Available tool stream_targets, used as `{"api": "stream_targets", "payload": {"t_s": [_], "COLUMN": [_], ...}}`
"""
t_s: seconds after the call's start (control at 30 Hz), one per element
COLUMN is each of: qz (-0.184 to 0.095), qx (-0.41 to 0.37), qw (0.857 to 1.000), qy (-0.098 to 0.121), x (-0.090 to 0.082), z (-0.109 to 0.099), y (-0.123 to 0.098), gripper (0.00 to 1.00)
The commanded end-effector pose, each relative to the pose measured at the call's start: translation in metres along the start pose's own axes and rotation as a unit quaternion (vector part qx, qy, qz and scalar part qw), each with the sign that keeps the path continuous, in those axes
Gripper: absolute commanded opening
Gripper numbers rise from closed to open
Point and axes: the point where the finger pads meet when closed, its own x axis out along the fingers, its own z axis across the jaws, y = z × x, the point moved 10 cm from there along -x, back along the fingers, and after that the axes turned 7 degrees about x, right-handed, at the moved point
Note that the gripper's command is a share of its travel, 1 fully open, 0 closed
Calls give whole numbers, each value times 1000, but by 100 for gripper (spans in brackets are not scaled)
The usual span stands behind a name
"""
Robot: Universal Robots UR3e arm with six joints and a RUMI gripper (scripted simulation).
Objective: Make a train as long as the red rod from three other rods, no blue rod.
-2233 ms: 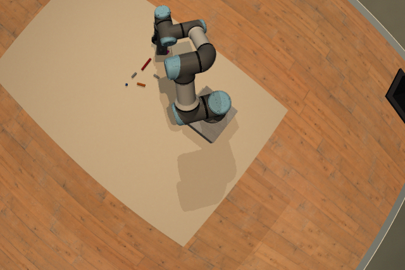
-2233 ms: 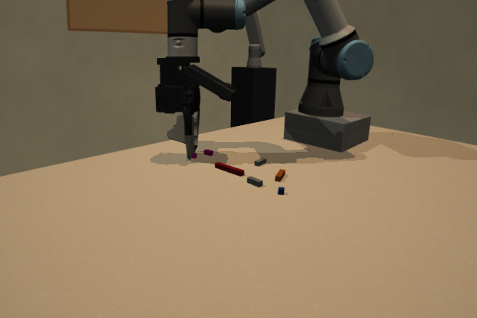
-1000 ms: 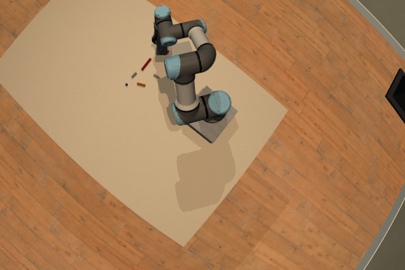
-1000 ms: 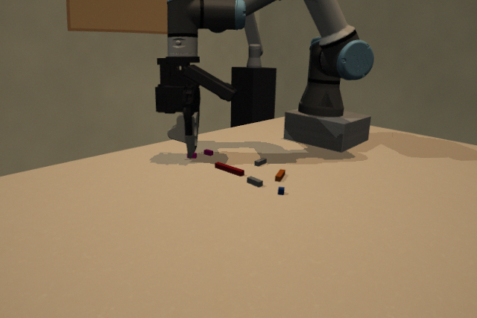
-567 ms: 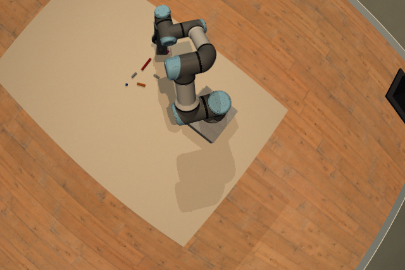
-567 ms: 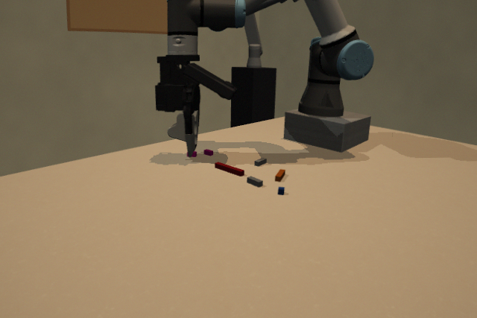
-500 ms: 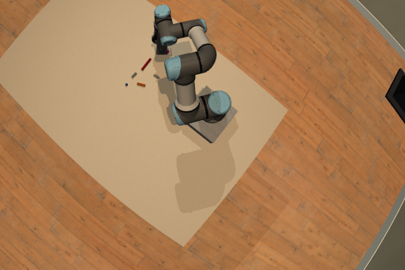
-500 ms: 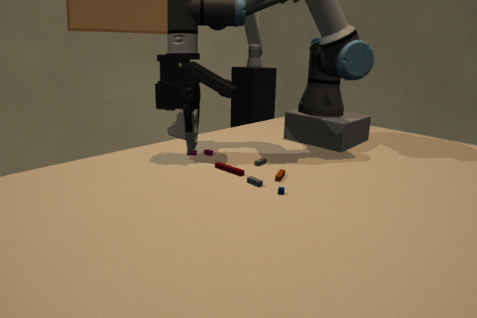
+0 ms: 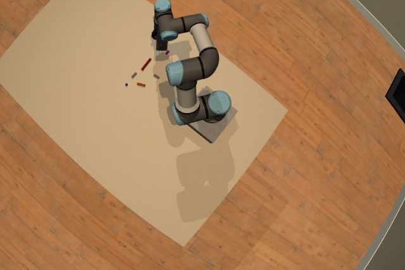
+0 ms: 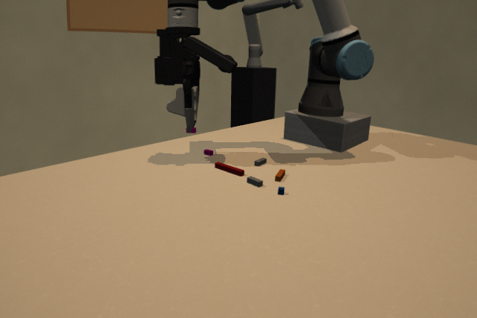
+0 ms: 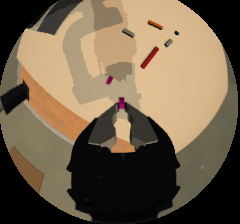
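Observation:
My gripper is shut on a magenta rod and holds it well above the mat; the rod also shows between the fingertips in the wrist view. A second magenta rod lies on the mat below and to the right, also seen in the top view. The red rod lies flat beside it. Two grey rods, an orange rod and a small blue rod lie apart from each other past the red rod.
The arm's grey base block stands at the back right of the mat. A black box stands behind the mat's far edge. The gripper hangs near that far edge.

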Motion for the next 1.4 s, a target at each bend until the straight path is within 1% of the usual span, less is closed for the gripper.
{"api": "stream_targets", "payload": {"t_s": [0.0, 0.17, 0.4, 0.83, 0.93, 1.07, 1.3, 1.37], "qz": [1, 1, 1, 1, 1, 1, 1, 1], "qx": [0, 0, 0, 8, 47, 126, 228, 228], "qw": [1000, 1000, 1000, 1000, 999, 992, 974, 974], "qy": [1, 1, 1, 1, 1, 1, 1, 1], "x": [-25, -38, -42, -42, -43, -43, -43, -43], "z": [0, 0, 0, -1, -7, -18, -33, -33], "y": [-1, -1, -1, -1, 0, 3, 6, 6], "gripper": [0, 0, 0, 0, 0, 0, 0, 0]}}
